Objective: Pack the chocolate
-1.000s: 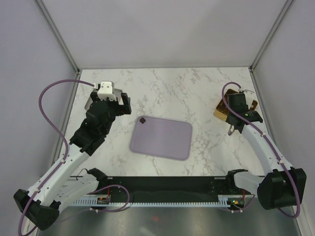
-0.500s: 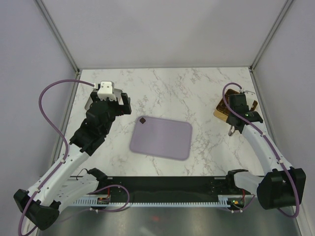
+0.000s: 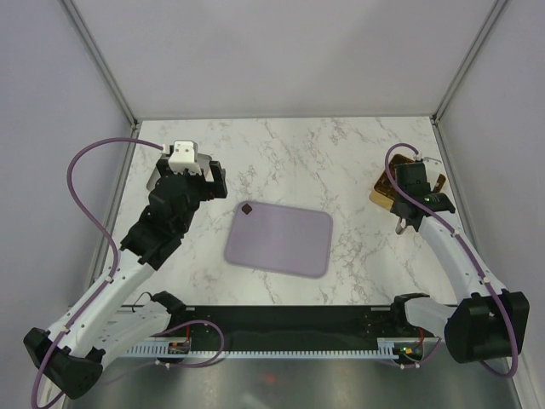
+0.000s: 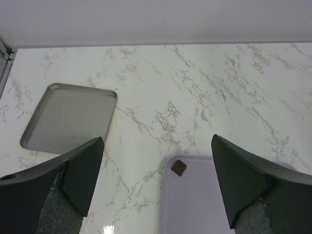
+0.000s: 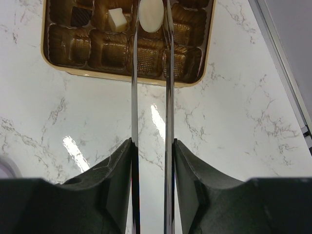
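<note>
One dark brown chocolate (image 3: 247,209) lies at the far left corner of the lilac tray (image 3: 285,247); it also shows in the left wrist view (image 4: 179,167). My left gripper (image 3: 194,175) (image 4: 157,146) is open and empty, to the left of the tray. My right gripper (image 3: 405,203) (image 5: 152,144) is shut on the metal tongs (image 5: 168,87), which reach over the gold box (image 5: 122,53) (image 3: 381,192). A cream-white oval chocolate (image 5: 151,17) sits between the tong tips. A white cube (image 5: 116,19) and a dark piece (image 5: 80,17) lie in box compartments.
A silver metal tray (image 4: 68,117) lies on the marble at the far left, mostly hidden under my left arm in the top view (image 3: 153,181). Walls with metal posts close off the table's left, right and back edges.
</note>
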